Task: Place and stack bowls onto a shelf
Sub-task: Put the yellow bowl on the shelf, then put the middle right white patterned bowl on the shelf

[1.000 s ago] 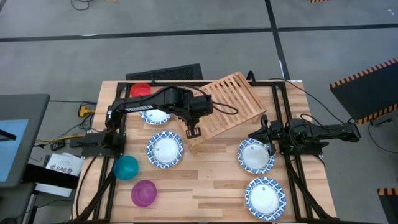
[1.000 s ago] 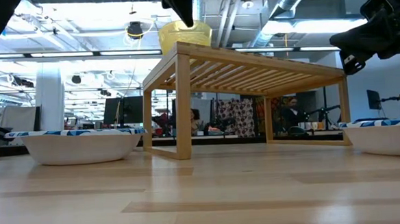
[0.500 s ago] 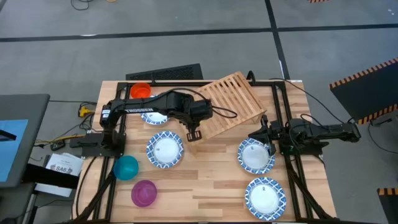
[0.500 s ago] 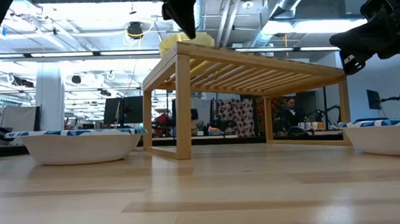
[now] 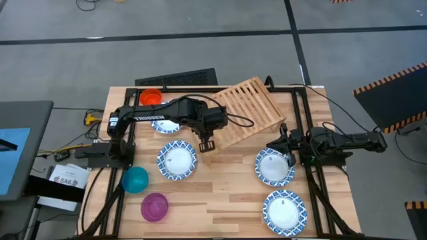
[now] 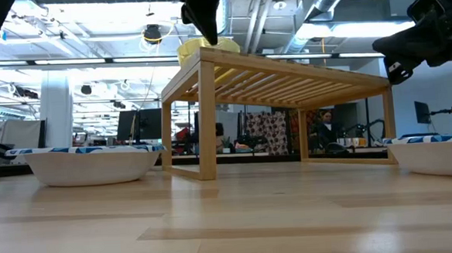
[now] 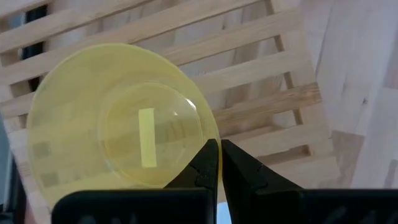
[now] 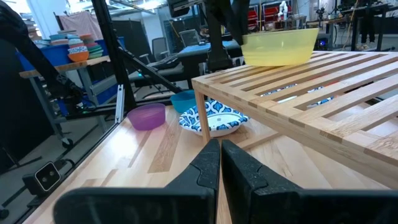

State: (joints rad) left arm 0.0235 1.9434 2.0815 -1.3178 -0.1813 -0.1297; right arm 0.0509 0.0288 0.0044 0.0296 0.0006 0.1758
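A yellow bowl [image 7: 118, 134] rests upright on the slats of the shelf [image 5: 248, 110] near its front-left corner. My left gripper [image 7: 219, 147] is shut on the bowl's rim and hangs above that corner [image 6: 203, 7]. The high view hides this bowl under the left arm. Patterned bowls [image 5: 177, 161] [image 5: 274, 167] [image 5: 284, 211] lie on the table, and another [image 5: 165, 125] shows partly under the left arm. Orange [image 5: 151, 97], teal [image 5: 135, 179] and purple [image 5: 154, 207] bowls stand at the left. My right gripper [image 5: 284, 143] waits shut and holding nothing beside the right patterned bowl.
A dark keyboard-like object [image 5: 177, 78] lies at the table's back edge. Black frame rails [image 5: 301, 113] run along both sides of the table. Bare wood [image 5: 223, 187] lies between the patterned bowls at the front.
The yellow bowl has come down onto the shelf top with the left gripper. The left arm shifted slightly toward the front. The right arm has stayed still.
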